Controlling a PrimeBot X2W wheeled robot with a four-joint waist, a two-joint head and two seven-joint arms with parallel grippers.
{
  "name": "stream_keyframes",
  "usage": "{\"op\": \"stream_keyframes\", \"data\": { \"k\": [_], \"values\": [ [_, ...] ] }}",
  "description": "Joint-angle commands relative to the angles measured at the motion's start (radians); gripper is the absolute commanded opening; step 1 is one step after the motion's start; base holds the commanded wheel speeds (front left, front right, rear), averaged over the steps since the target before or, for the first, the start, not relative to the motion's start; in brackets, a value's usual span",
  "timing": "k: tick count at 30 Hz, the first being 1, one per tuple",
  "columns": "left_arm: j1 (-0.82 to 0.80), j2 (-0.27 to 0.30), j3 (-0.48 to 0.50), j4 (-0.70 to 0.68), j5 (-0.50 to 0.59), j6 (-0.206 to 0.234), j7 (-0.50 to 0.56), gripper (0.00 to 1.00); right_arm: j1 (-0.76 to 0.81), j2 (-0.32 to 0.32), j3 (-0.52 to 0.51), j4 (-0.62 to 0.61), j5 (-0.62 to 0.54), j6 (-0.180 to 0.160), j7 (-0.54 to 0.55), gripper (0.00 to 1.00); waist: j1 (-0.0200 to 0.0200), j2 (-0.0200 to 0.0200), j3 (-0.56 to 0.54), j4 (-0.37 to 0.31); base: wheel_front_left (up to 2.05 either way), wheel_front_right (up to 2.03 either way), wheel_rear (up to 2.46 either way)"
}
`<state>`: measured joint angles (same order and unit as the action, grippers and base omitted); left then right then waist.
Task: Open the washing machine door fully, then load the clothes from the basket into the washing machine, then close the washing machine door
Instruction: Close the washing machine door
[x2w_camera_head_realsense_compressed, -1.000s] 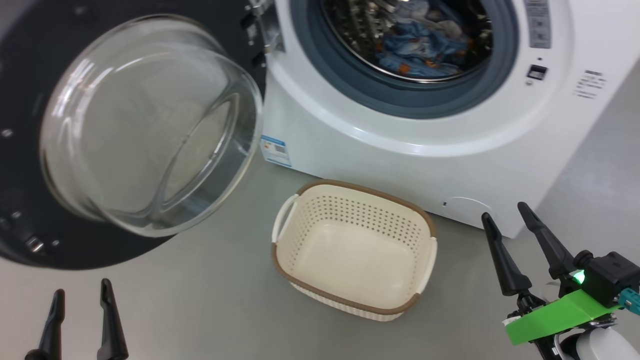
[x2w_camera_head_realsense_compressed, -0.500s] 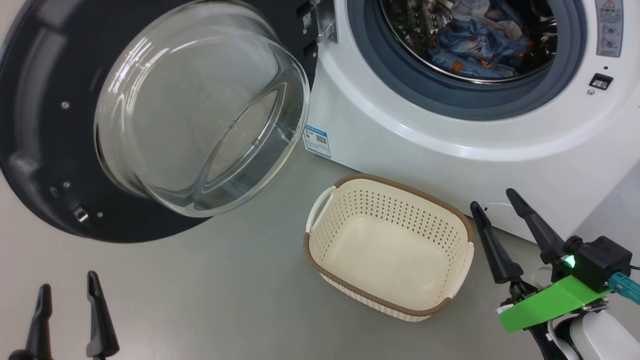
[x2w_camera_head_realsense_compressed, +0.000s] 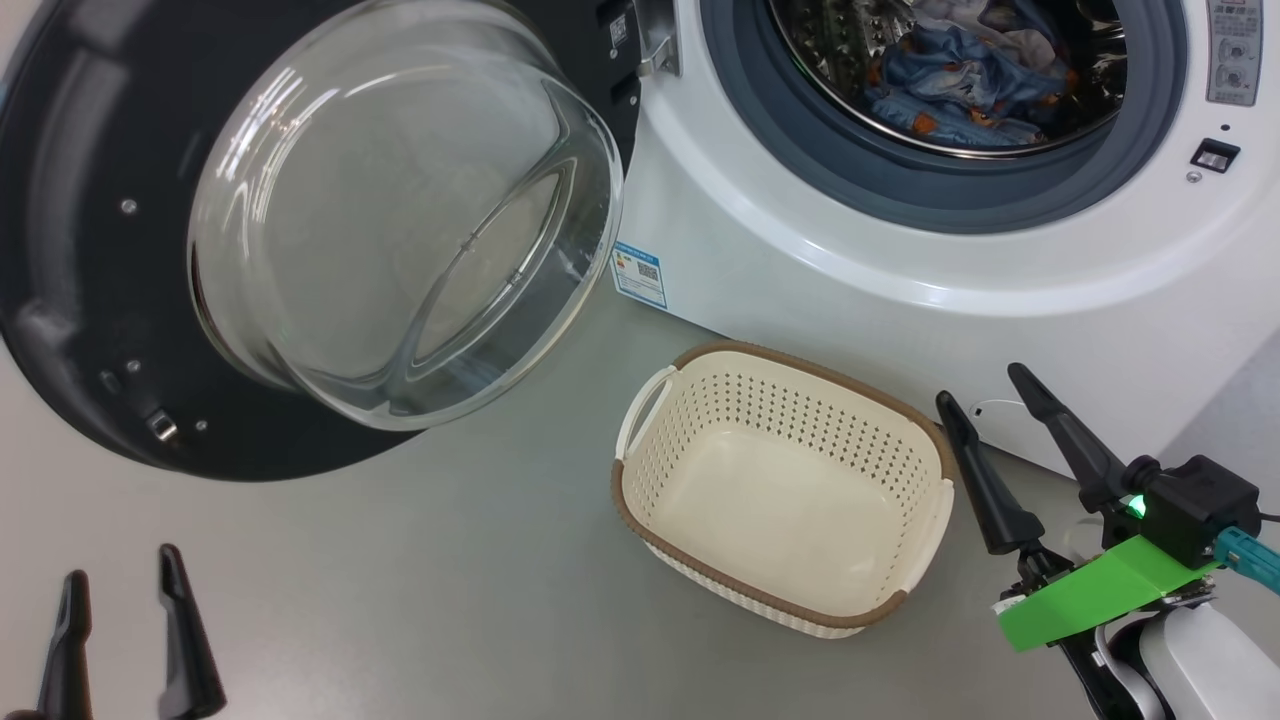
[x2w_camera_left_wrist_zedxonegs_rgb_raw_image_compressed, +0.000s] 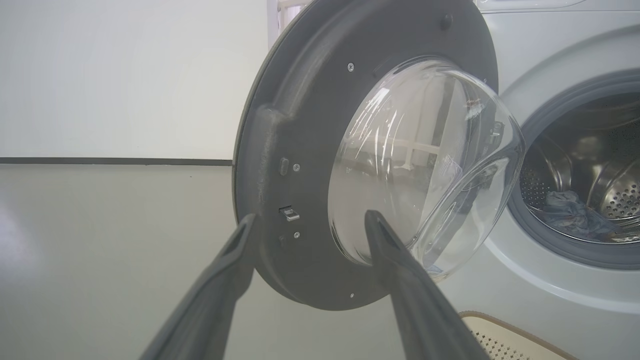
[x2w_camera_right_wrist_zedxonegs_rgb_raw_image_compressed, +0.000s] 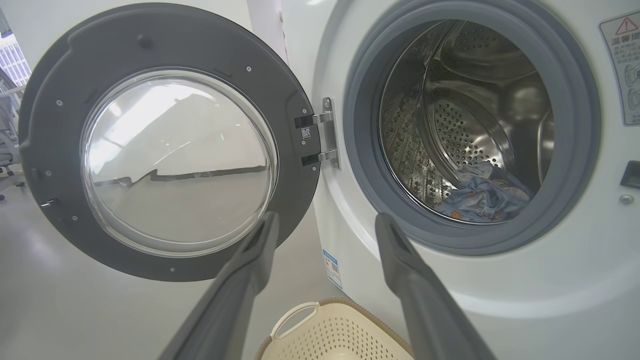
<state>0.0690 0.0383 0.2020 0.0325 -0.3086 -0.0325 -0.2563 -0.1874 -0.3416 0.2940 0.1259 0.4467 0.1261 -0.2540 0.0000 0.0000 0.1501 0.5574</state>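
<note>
The washing machine door (x2w_camera_head_realsense_compressed: 90, 250), a glossy black ring around a bulging glass bowl (x2w_camera_head_realsense_compressed: 400, 210), hangs wide open left of the white washing machine (x2w_camera_head_realsense_compressed: 900, 300), whose perforated steel drum (x2w_camera_right_wrist_zedxonegs_rgb_raw_image_compressed: 450, 125) holds the crumpled blue clothes (x2w_camera_head_realsense_compressed: 960, 70). The cream basket (x2w_camera_head_realsense_compressed: 800, 362), with holed sides and a brown woven rim, sits on the grey floor (x2w_camera_head_realsense_compressed: 450, 560) before it. The left gripper (x2w_camera_head_realsense_compressed: 121, 564) and right gripper (x2w_camera_head_realsense_compressed: 981, 384) hover with fingers apart, holding nothing.

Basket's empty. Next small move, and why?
Probably move the left gripper to the free edge of the washing machine door to swing it shut: the basket is empty, the clothes lie in the drum, and that gripper is open, holding nothing.
</note>
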Motion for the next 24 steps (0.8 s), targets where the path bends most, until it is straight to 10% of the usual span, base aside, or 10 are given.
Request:
{"op": "stream_keyframes", "data": {
  "k": [1,3,13,24],
  "values": [
    [-0.013,0.012,0.037,-0.04,-0.003,-0.005,-0.006,0.47,-0.015,-0.01,0.016,-0.024,0.012,0.005,-0.008,1.0,0.0,0.0,-0.001,-0.001,0.0,0.0,0.0],
    [-0.026,0.012,0.048,-0.054,-0.006,-0.019,-0.006,0.0,-0.007,-0.01,0.01,-0.027,0.01,0.005,-0.008,1.0,0.0,0.0,-0.002,-0.002,0.0,0.0,0.0],
    [-0.197,0.058,0.168,-0.087,-0.138,-0.094,-0.006,0.0,0.029,0.002,-0.038,-0.047,-0.004,0.005,-0.008,1.0,0.0,0.0,0.005,-0.005,0.0,0.0,0.0],
    [-0.528,0.389,0.207,0.149,-0.575,-0.098,0.126,0.0,0.049,0.007,-0.059,-0.066,-0.017,0.005,-0.008,1.0,0.0,0.0,0.026,-0.033,0.0,0.0,0.0]
  ]
}}
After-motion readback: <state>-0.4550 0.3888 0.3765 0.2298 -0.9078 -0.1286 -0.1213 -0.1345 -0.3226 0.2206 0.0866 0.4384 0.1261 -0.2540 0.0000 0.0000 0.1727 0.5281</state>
